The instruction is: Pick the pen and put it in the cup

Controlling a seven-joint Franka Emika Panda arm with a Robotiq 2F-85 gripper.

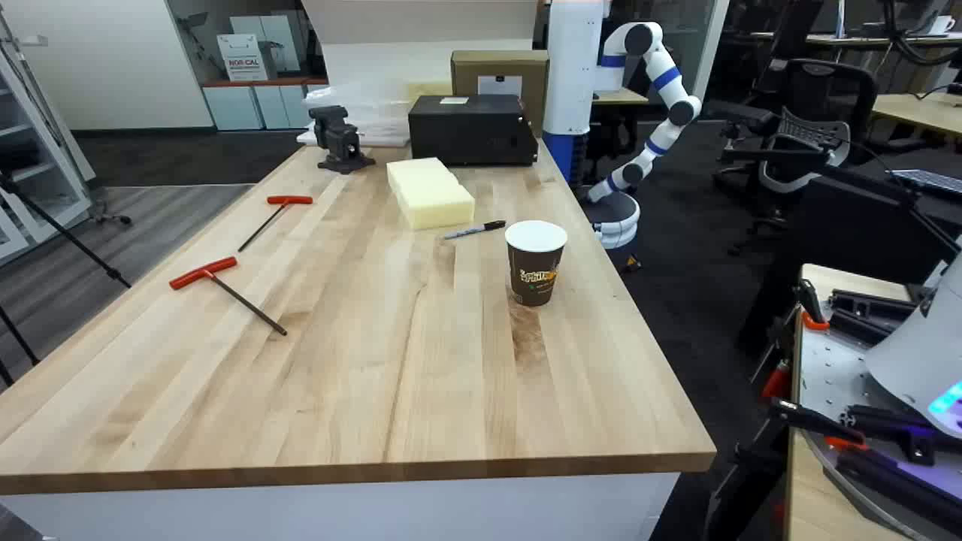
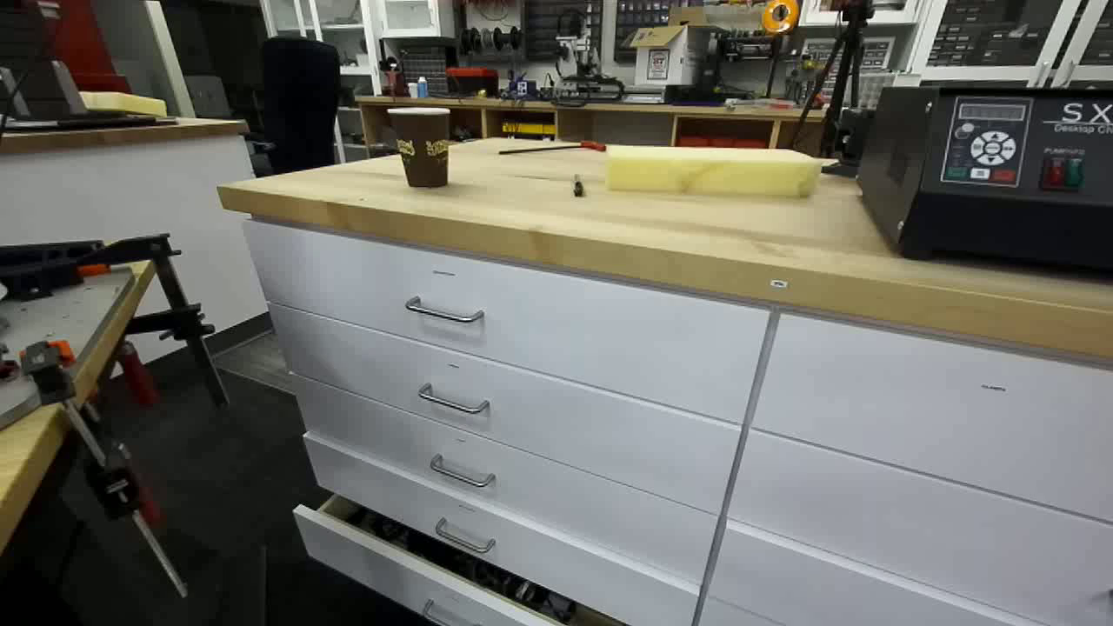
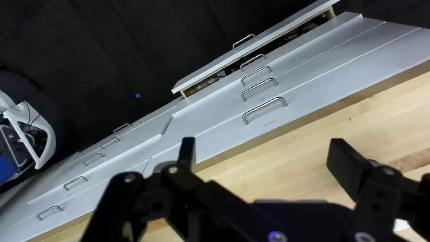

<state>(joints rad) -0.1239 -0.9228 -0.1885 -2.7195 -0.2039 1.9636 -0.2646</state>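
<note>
We find the pen lying flat on the wooden workbench, between the yellow foam block and the paper cup. The black cap of the pen points toward the cup; its grey barrel lies just beside the block. The cup stands upright — brown, white-rimmed, with printed lettering on its side — near the pen but apart from it. We observe the gripper in the wrist view: its two fingers are spread well apart, and beyond them we see the workbench and the drawer fronts. In an exterior view, we identify two red-handled T-shaped tools along the opposite side of the workbench: the nearer tool and the farther tool, both lying flat and well apart from the pen. The black control box stands behind the foam block, with the small vise near it. Below the worktop, also in an exterior view, we note the lower drawer pulled out, its contents too dark to identify.
</note>
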